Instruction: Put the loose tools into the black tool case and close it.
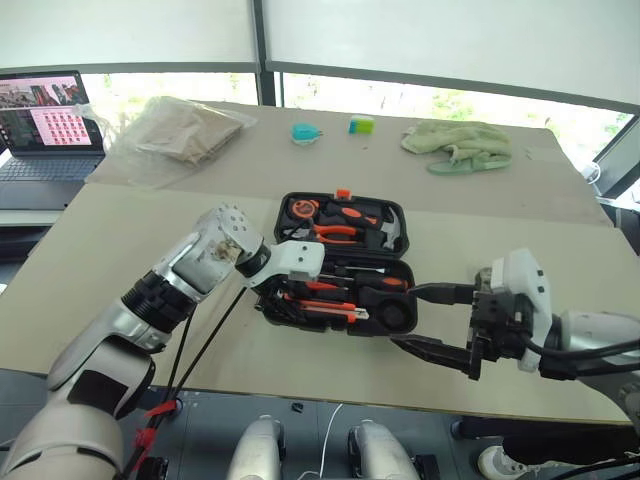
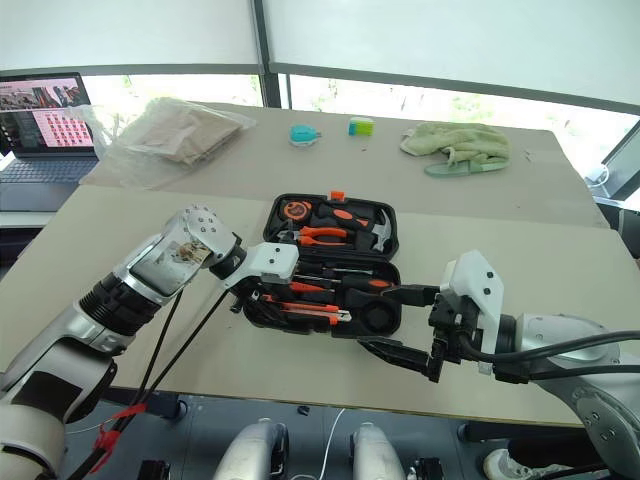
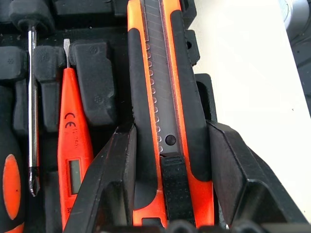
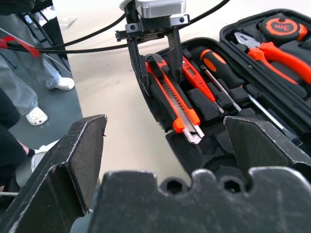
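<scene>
Beige table (image 1: 90, 250), open tool case (image 1: 345, 262), towel (image 1: 458, 145), perhaps bag (image 1: 185, 128)

CE mark — on the slim all-orange screwdriver (image 3: 73, 145), other print illegible

— What is around the work place?
— A beige table (image 1: 90, 250), and behind it windows (image 1: 420, 100) with white blinds (image 1: 450, 40) half down. Daylight comes in.
— And the floor?
— A dark grey floor (image 4: 29, 141) beside the table, where a person's feet (image 4: 36, 115) stand.
</scene>
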Robot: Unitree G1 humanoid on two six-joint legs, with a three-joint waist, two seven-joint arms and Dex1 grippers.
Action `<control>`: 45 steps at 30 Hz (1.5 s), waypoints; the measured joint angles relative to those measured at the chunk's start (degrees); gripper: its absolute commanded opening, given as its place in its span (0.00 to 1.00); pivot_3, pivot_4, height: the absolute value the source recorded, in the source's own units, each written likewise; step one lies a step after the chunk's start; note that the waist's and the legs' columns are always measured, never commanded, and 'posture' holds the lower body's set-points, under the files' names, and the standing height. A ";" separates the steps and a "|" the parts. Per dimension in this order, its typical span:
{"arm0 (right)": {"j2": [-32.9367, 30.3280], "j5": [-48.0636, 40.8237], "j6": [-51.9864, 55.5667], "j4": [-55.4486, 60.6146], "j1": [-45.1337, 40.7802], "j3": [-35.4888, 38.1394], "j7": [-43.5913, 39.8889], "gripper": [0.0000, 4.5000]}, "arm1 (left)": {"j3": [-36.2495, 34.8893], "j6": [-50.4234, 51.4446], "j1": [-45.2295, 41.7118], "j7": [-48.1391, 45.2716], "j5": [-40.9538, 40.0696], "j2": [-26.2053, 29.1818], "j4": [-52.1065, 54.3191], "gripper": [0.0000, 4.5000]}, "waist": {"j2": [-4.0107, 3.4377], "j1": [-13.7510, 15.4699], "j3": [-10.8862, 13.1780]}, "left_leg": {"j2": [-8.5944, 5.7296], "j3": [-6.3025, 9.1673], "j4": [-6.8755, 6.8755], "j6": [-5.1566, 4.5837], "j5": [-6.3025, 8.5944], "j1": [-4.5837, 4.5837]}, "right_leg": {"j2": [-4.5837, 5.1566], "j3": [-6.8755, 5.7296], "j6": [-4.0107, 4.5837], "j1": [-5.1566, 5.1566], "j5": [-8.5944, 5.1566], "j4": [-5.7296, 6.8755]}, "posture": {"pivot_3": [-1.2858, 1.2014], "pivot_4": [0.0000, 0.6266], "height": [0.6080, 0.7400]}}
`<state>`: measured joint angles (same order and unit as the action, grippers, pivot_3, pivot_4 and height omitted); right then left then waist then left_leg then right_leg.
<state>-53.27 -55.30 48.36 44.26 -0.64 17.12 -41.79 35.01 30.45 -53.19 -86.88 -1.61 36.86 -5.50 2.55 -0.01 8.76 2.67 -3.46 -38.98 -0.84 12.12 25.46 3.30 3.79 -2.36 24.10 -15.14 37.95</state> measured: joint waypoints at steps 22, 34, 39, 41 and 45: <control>-0.14 -1.96 -0.02 1.16 -0.21 -1.52 0.81 1.00 | -6.74 -6.66 3.51 2.45 -1.79 -1.40 -1.75 0.45 | -0.03 0.09 -0.01 | 0.01 0.08 0.00 0.00 0.00 -0.11 | 0.00 0.02 0.00 -0.07 0.00 0.03 | 0.52 0.24 1.00; -0.14 -1.94 -0.03 1.21 0.01 -2.54 0.87 1.00 | -6.25 -8.26 4.36 1.90 -0.82 -2.55 -2.69 0.01 | -0.03 0.60 -0.02 | -0.01 0.03 -0.08 0.00 0.00 -0.12 | 0.00 0.01 -0.03 -0.13 0.01 0.03 | 0.52 0.24 1.00; -0.13 -1.96 -0.03 1.21 0.01 -2.54 0.95 1.00 | -6.24 -8.73 4.25 1.33 -0.46 -2.56 -2.89 0.01 | -0.03 0.54 -0.02 | -0.01 0.03 -0.08 -0.01 0.00 -0.12 | -0.01 0.01 -0.03 -0.13 0.01 0.04 | 0.52 0.24 1.00; -0.12 -1.97 -0.03 1.21 0.01 -2.54 1.06 1.00 | -6.24 -8.88 4.25 1.29 -0.37 -2.57 -2.90 0.01 | -0.03 0.54 -0.02 | -0.01 0.03 -0.08 0.00 0.00 -0.12 | 0.00 0.01 -0.03 -0.13 0.01 0.04 | 0.52 0.24 1.00; -0.06 -1.99 -0.03 1.20 -0.07 -2.67 1.28 1.00 | -5.37 -9.38 3.43 0.13 0.80 -2.36 -2.80 0.01 | -0.03 0.53 -0.02 | -0.01 0.02 -0.08 0.00 0.00 -0.12 | -0.01 0.01 -0.03 -0.13 0.01 0.03 | 0.52 0.24 1.00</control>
<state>-53.33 -57.29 48.34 45.46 -0.71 14.46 -40.50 29.64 21.08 -49.76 -86.76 -0.81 34.50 -8.30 2.52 0.53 8.74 2.66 -3.44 -39.06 -0.84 12.12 25.34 3.29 3.81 -2.39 23.96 -15.12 37.98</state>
